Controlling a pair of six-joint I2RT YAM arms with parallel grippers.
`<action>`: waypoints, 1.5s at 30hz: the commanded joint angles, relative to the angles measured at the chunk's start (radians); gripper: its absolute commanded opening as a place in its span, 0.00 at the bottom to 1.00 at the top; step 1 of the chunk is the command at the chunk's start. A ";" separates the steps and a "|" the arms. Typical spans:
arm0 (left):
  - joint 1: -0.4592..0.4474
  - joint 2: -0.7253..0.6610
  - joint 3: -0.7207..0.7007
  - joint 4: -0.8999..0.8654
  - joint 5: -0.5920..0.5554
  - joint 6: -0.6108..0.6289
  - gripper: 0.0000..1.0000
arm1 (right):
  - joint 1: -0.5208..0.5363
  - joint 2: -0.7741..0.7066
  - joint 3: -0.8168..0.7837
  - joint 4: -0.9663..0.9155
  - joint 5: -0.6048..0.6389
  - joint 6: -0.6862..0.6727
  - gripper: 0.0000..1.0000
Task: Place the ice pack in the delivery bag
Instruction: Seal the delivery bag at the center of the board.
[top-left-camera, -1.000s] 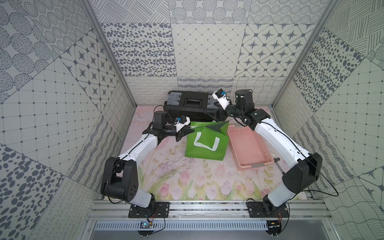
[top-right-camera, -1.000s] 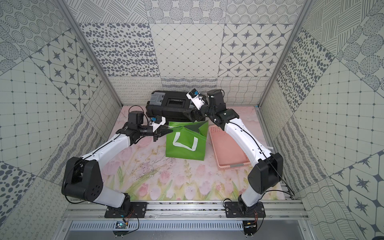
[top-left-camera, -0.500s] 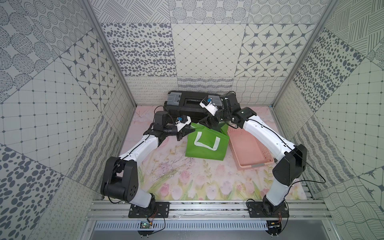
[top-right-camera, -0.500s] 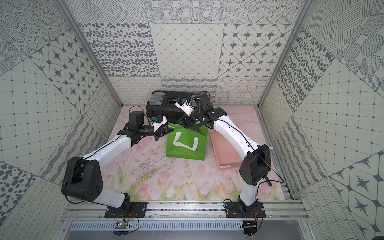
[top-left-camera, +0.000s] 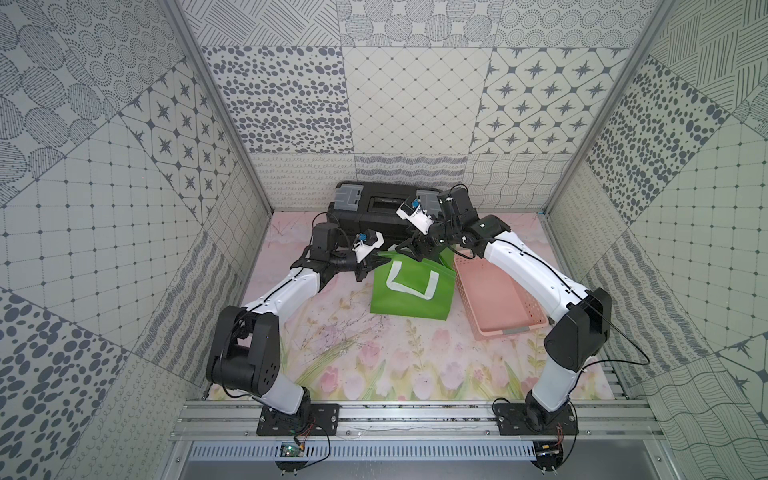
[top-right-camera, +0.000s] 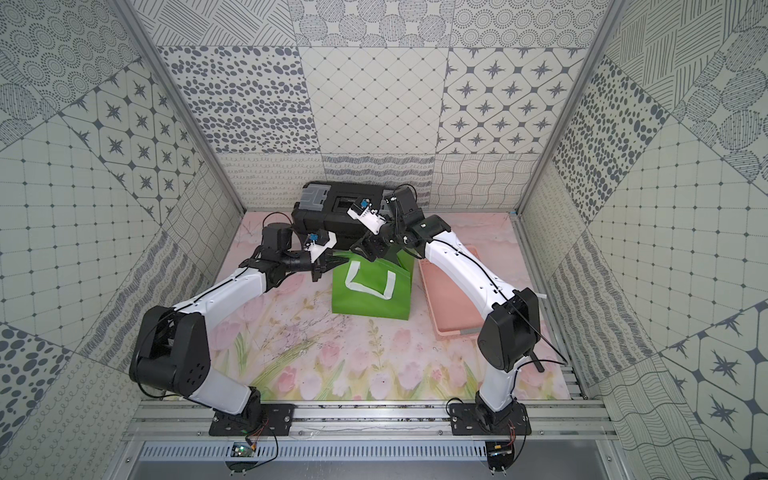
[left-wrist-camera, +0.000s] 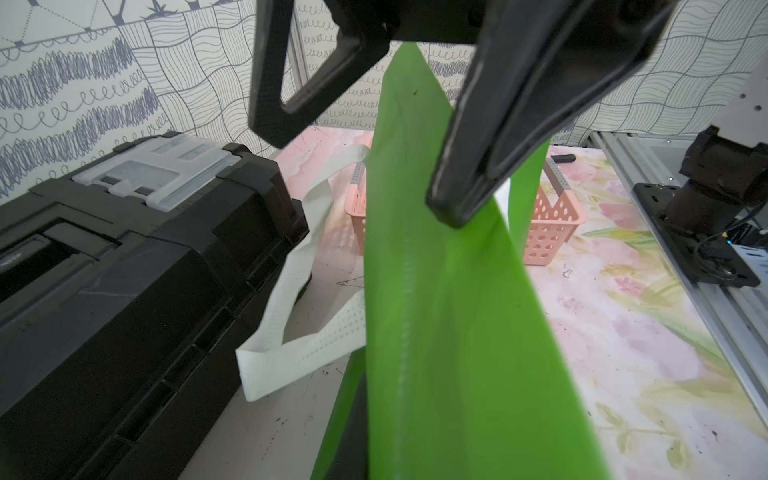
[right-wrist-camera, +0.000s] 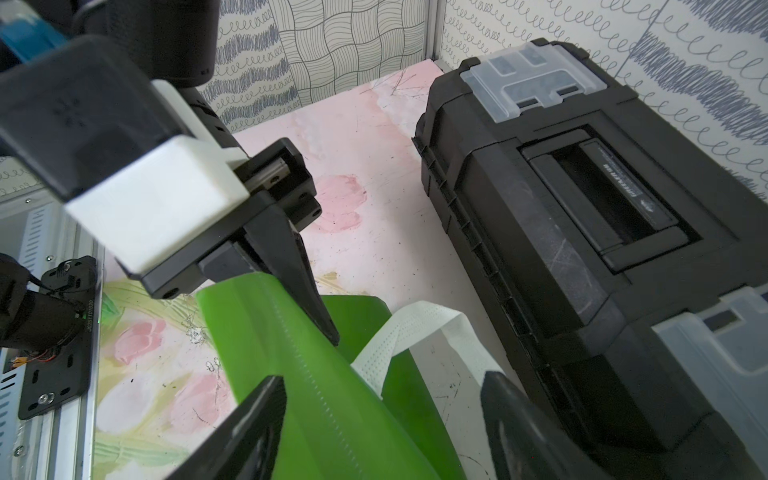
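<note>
The green delivery bag (top-left-camera: 409, 299) (top-right-camera: 370, 295) stands mid-table with its mouth nearly flat. My left gripper (top-left-camera: 384, 259) (top-right-camera: 343, 259) is shut on the bag's left top edge; the right wrist view shows its tips (right-wrist-camera: 328, 332) pinching the green fabric (right-wrist-camera: 291, 353). My right gripper (top-left-camera: 415, 249) (top-right-camera: 368, 249) (right-wrist-camera: 384, 415) hangs open over the bag's top rim. Its fingers straddle the green wall and a white strap handle (right-wrist-camera: 415, 328). In the left wrist view the right gripper (left-wrist-camera: 361, 166) shows above the bag (left-wrist-camera: 449, 332). The ice pack is out of view.
A black toolbox (top-left-camera: 374, 208) (right-wrist-camera: 582, 208) sits right behind the bag against the back wall. A pink slotted basket (top-left-camera: 498, 299) (left-wrist-camera: 548, 224) lies beside the bag on its right. Patterned walls close in the table on three sides.
My right arm has swung left from above the toolbox and come down over the bag's mouth. The left gripper has stayed at the bag's left edge.
</note>
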 joint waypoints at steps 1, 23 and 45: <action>-0.002 0.007 0.016 0.017 -0.015 -0.012 0.00 | 0.006 0.013 -0.010 0.014 -0.016 -0.013 0.80; 0.014 -0.026 0.021 -0.095 -0.012 0.030 0.08 | 0.012 0.086 -0.058 0.020 0.182 -0.048 0.71; 0.033 -0.087 0.124 -0.176 -0.003 -0.163 0.77 | 0.011 0.082 -0.071 0.060 0.195 -0.041 0.69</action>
